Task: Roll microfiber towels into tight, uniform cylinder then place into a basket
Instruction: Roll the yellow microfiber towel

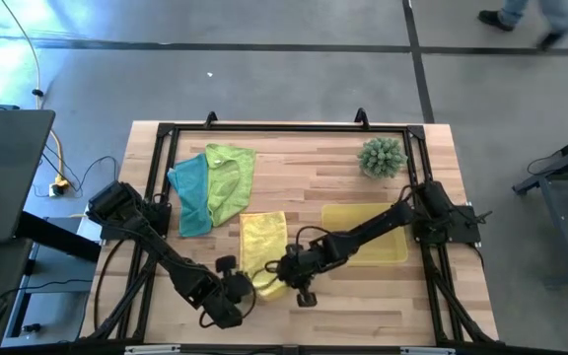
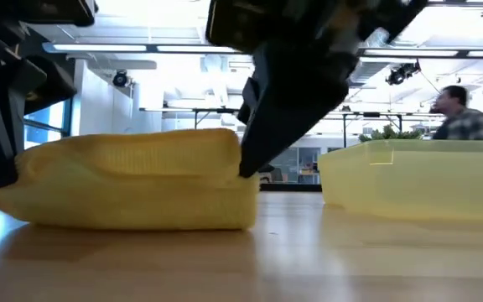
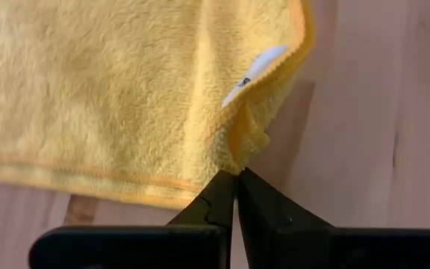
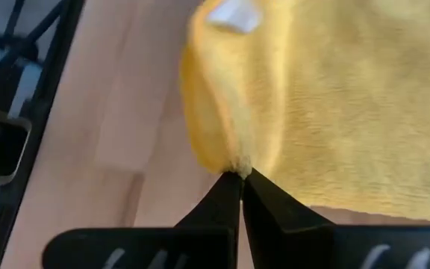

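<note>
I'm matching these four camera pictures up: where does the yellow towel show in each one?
High view: yellow towel near the table's front edge, left of the basket.
Low view: folded mound at left, basket to its right.
Left wrist view: fills the upper left.
Right wrist view: upper right.
Shared landmark: its white tag, also seen.

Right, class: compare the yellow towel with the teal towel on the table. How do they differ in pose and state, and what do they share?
The yellow towel lies near the table's front edge, partly folded over itself, while the teal towel lies farther back, loosely spread. The left gripper and right gripper each pinch an edge of the yellow towel; nothing touches the teal towel. The teal towel lies against the green towel; the yellow towel lies alone. Both are outside the basket.
</note>
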`<state>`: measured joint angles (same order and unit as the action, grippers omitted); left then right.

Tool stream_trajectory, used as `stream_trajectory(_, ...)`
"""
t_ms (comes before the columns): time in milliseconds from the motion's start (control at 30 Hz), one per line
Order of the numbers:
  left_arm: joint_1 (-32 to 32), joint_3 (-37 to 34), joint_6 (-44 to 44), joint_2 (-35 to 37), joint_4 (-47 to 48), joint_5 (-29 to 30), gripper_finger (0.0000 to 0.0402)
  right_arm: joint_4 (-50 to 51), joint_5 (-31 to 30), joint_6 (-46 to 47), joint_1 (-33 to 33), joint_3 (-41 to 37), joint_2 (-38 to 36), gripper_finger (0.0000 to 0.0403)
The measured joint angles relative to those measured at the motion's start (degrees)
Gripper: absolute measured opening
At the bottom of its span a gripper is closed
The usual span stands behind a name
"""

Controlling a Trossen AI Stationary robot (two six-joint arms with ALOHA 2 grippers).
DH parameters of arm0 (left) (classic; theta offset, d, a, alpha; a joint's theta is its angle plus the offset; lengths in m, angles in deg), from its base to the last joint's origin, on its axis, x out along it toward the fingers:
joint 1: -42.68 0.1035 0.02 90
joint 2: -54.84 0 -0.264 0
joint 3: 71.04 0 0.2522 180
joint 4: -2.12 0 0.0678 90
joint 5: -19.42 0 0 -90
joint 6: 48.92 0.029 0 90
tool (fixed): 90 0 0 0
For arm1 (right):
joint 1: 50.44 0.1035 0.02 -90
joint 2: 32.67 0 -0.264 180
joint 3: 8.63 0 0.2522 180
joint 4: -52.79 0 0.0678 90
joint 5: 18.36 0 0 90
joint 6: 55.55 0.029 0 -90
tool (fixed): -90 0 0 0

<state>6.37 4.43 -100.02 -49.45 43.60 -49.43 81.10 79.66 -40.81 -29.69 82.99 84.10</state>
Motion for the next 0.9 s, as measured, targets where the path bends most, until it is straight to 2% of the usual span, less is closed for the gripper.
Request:
stream_trajectory(267, -0.09, 0.01, -12.65, 0.0, 3.93, 0.36, 0.0005, -1.34, -1.58, 14.54, -0.19, -1.43, 0.25, 0.0)
stream_trajectory(400, -0.04, -0.01, -17.67, -0.05, 6.37, 1.66, 0.0005, -7.93, -3.64, 19.91, -0.29, -5.99, 0.44, 0.0)
stream_trajectory(533, 0.22, -0.01, -18.55, -0.6, 5.56, 1.01, 0.0005, -14.06, -5.06, 21.33, -0.2, -9.22, 0.44, 0.0)
stream_trajectory(900, 2.47, 0.01, -22.31, -2.64, 5.65, -2.55, 0.0005, -13.12, -5.86, 18.9, -0.51, -9.42, 0.43, 0.0003)
